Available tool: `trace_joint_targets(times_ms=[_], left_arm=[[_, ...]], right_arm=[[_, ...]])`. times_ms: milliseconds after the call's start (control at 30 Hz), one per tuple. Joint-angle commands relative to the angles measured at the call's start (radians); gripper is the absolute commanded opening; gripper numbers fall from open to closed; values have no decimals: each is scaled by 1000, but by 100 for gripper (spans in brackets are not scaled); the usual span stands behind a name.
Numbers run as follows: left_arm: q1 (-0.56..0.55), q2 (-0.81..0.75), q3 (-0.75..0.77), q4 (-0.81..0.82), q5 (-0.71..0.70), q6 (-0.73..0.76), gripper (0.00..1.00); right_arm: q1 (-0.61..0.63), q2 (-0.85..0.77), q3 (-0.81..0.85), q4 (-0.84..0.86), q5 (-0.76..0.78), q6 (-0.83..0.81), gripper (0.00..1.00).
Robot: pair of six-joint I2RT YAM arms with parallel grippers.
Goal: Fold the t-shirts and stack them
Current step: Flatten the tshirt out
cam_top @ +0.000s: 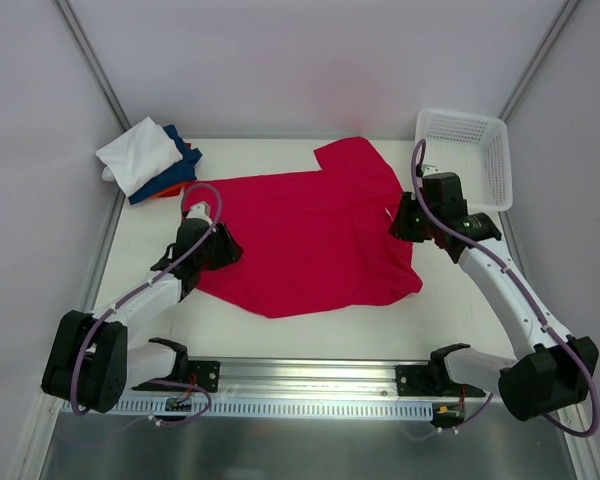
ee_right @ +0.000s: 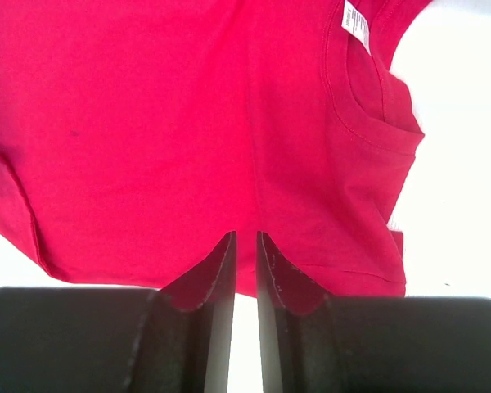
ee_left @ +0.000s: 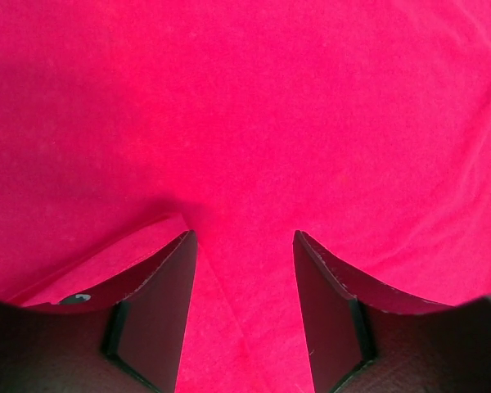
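The red t-shirt (cam_top: 310, 235) lies spread open in the middle of the bench (cam_top: 310, 335). Its long axis runs across from left to right, a little tilted, with one sleeve pointing toward the far edge. The collar (ee_right: 368, 90) and its white label (ee_right: 354, 16) are at the right end, and the opposite end (the hem, as I read it) is at the left.

Each arm is above one end. The left gripper (ee_left: 244, 237) sits over the left edge of the shirt with its jaws wide apart. Red cloth fills the gap beneath them and stretches away in front of it. The right gripper (ee_right: 245, 237) is at the right edge, just beside the collar, with its jaws drawn almost together to a thin slit. Its tips overlap the shirt's border, but no cloth is caught in the slit. The body of the shirt lies ahead of both grippers, toward the bench's middle.

Judging from this, the fold has not begun, and any fold along the length depends on both ends being held.

At the far left corner, right next to the red shirt, is the stack of folded shirts (cam_top: 150, 165), white on top of dark blue and orange. A white lattice basket (cam_top: 495, 150) stands at the far right corner.
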Motion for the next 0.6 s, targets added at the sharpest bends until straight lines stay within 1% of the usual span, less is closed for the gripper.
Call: trace_joint_targets(times_ms=[0, 367, 567], left_arm=[[-17, 9, 32, -3, -21, 26, 50], [-45, -15, 19, -66, -79, 18, 50], [-45, 19, 12, -68, -89, 15, 49]], right_arm=[[6, -37, 0, 2, 13, 6, 19], [6, -53, -22, 8, 17, 8, 18], [6, -63, -26, 8, 21, 5, 19]])
